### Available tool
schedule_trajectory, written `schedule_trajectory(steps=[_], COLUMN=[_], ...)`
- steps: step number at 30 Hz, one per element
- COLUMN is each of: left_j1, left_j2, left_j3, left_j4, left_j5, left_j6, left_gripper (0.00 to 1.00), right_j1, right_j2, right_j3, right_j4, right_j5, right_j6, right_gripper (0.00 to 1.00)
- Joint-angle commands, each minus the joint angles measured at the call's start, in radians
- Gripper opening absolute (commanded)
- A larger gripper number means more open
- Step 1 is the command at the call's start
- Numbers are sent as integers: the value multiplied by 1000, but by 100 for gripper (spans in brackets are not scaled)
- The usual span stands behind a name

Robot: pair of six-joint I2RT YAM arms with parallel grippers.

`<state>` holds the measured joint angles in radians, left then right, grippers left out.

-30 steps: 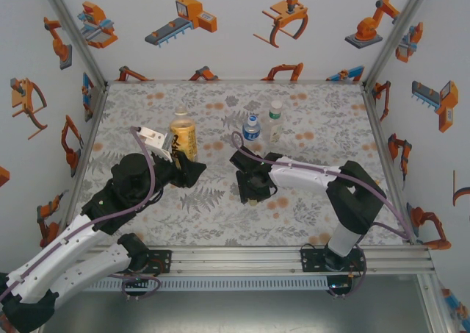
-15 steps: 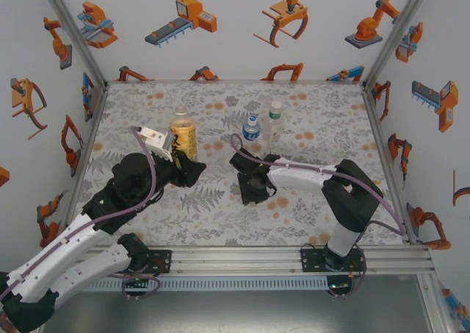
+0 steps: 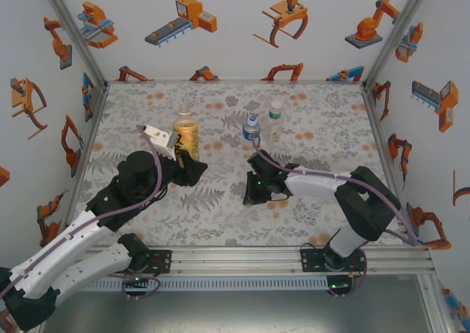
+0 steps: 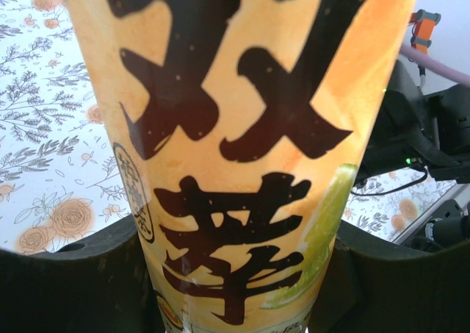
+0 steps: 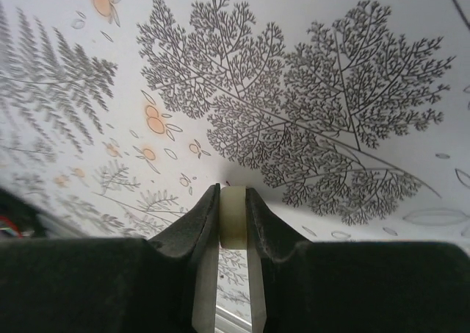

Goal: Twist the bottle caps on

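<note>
Right wrist view shows the right end effector pressed together on a small pale bottle cap. The cap appears as a narrow upright shape between the two fingertips, so I judge that it is held on edge. Which side is the open one is not visible. It is very close to the flowered table, and I cannot tell if it touches it. In the left wrist view the left end effector is pinching the yellow-labelled bottle low on its body, one finger on each side and the bottle upright. Seen from the top external view, this bottle is to the left of the right end effector and a little beyond it. The blue-label bottle and the green-and-white bottle stand free on the table straight beyond it, near each other. The step in hand, as I judge it, is to bring the cap to a bottle neck. To do it well, the right arm should lift the cap straight up before it travels, so that the cap does not drag on the table. Over the neck the open side must face down and lie level with the mouth. Then the cap should go down gently and turn only after the thread catches. A tilted cap may cross the thread or slip out of the fingers, and the left grip must stay firm against the twist
</note>
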<state>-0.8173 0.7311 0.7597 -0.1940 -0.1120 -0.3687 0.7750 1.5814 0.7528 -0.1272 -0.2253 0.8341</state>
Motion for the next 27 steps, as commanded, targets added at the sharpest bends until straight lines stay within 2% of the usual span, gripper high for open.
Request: schedule_trajectory(steps=[1,6,9,11,19,27], left_j1=[4,4,4,4,3,6], left_j2=[12,42,53,57,62,63], left_j3=[12,29,36,41,41,72], left_j4=[40,40,40,40,35,-55], left_j5=[5,25,33,37,47,41], left_j6=[16,19,19,19,24,63], left_gripper=[0,0,0,0,0,0], right_j1=[-58,-170,-202,-206,-194,-67], right_j2=[-46,-109,-163,-203,-283,-235], right_j3=[-120,-272,-297,-293,-154,13], right_j4=[239,368,267,165,-187,-314], right_j5=[-118,-184,-146,-102,56,245], right_j6=[100,186,169,134,-19,-85], right_gripper=[21,23,37,41,43,45])
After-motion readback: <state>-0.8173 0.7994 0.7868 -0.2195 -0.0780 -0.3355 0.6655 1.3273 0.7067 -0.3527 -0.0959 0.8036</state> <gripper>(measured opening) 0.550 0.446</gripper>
